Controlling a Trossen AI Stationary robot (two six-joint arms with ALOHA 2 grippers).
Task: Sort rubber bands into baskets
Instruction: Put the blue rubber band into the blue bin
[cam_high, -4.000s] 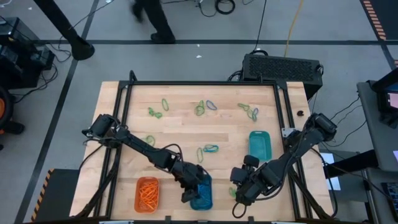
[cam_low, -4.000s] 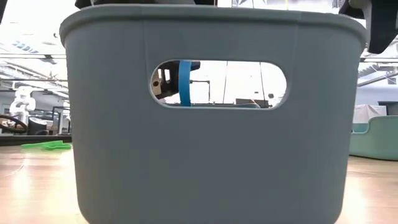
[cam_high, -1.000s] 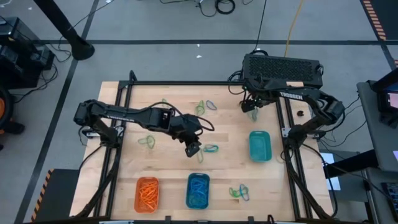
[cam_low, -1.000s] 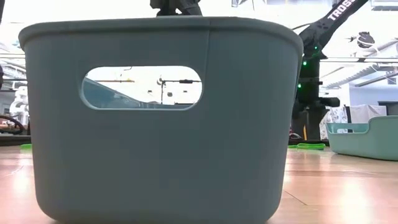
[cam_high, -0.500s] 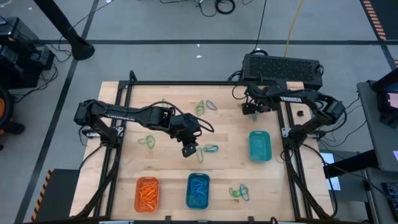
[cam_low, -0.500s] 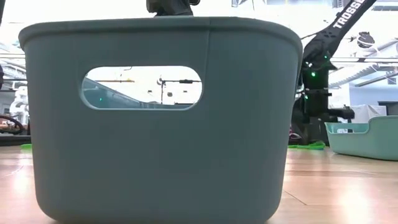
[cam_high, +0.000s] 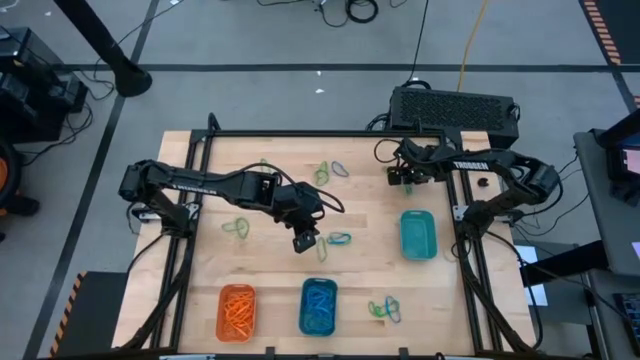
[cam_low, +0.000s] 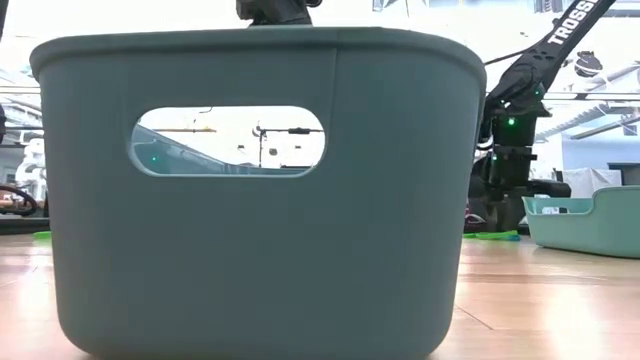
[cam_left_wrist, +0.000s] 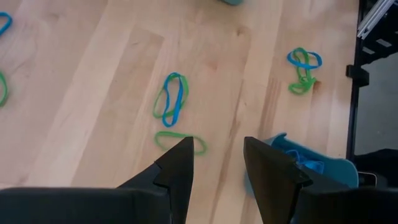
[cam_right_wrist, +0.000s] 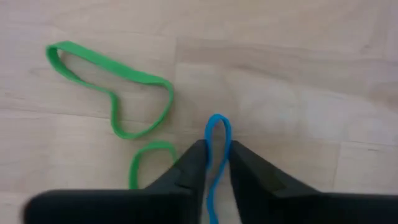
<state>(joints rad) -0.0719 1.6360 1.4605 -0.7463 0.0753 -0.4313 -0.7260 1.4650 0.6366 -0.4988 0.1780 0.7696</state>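
Blue rubber, thin and limp: that is what the right gripper (cam_right_wrist: 212, 163) has between its fingers at the far right of the table (cam_high: 370, 215). The right wrist view shows a blue band (cam_right_wrist: 217, 140) there, its loop sticking out past the tips, with two green bands (cam_right_wrist: 115, 87) lying just beside it on the wood. The jaws stand narrow, still closing on the band.

The left gripper (cam_left_wrist: 217, 163) hangs over mid-table with its jaws parted and nothing between them. Ahead of it lie a green band (cam_left_wrist: 177, 140) and a blue-and-green pair (cam_left_wrist: 171, 99); the blue basket (cam_left_wrist: 308, 165) shows near one fingertip.

Other bands lie scattered along the far half of the table and in a small cluster (cam_high: 385, 309) near the front. The orange basket (cam_high: 237, 310) and blue basket sit side by side at the front edge, each already holding bands of its own colour; the teal basket (cam_high: 418, 235) stands apart to the right.

These loops probably weigh next to nothing, lie flat and stretch easily, so a pinch across one strand should lift them. Tangled pairs are likely to come up together, and a stretched band may snap free of the fingers. Taking hold at a free end of a loop, away from its neighbours, looks safest.
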